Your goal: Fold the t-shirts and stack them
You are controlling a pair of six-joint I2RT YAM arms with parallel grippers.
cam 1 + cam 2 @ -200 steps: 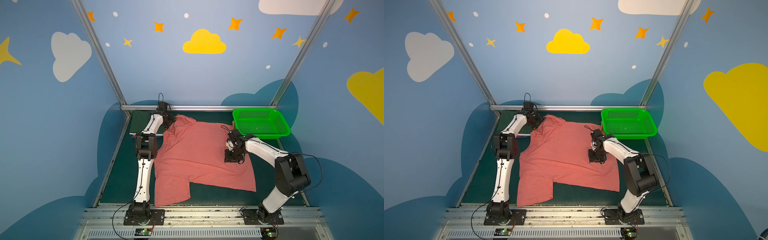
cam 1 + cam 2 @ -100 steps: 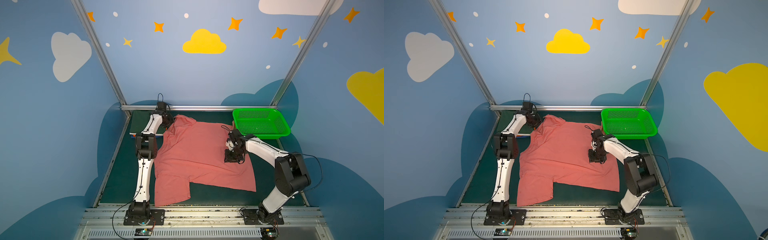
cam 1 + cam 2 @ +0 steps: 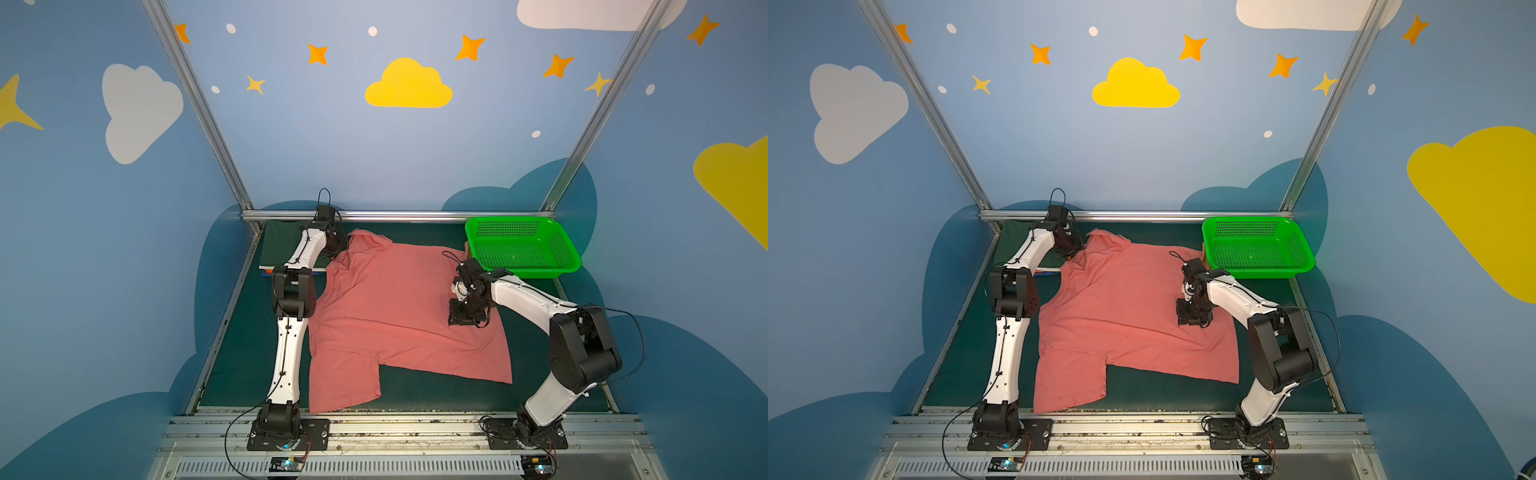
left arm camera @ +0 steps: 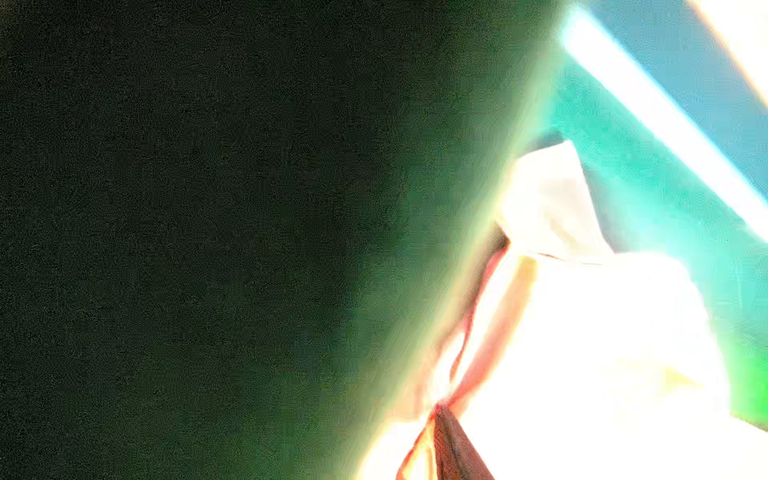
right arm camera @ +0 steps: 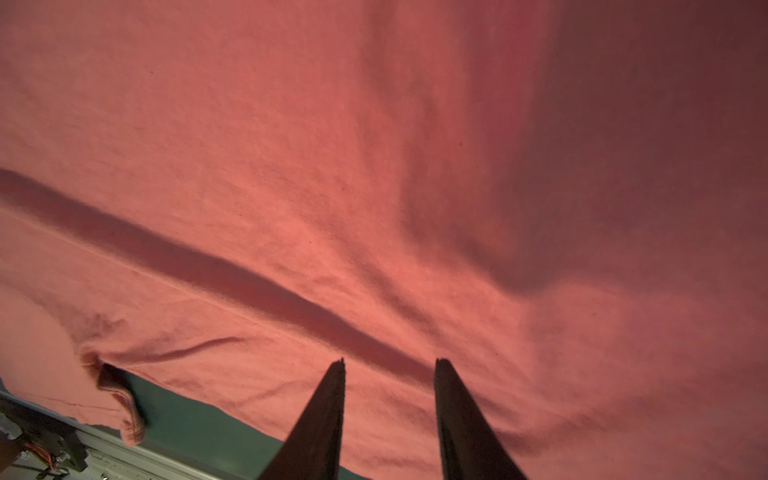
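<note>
A salmon-pink t-shirt point(image 3: 395, 316) point(image 3: 1121, 316) lies spread on the dark green table, one sleeve towards the front. My left gripper point(image 3: 337, 249) point(image 3: 1073, 249) is at the shirt's far left corner, beside a folded dark green t-shirt point(image 3: 282, 245) that tops a small stack. The left wrist view is washed out. It shows one dark finger point(image 4: 457, 453) with a fold of pink cloth point(image 4: 490, 332) running to its tip; the other finger is hidden. My right gripper point(image 3: 461, 320) point(image 5: 390, 361) points down at the shirt's right part, open, with nothing between its fingers.
A green perforated basket point(image 3: 532, 272) stands at the far right corner, close to the right arm. Metal rails run along the back point(image 3: 395, 215) and the front of the table. Bare table point(image 3: 436, 395) shows in front of the shirt.
</note>
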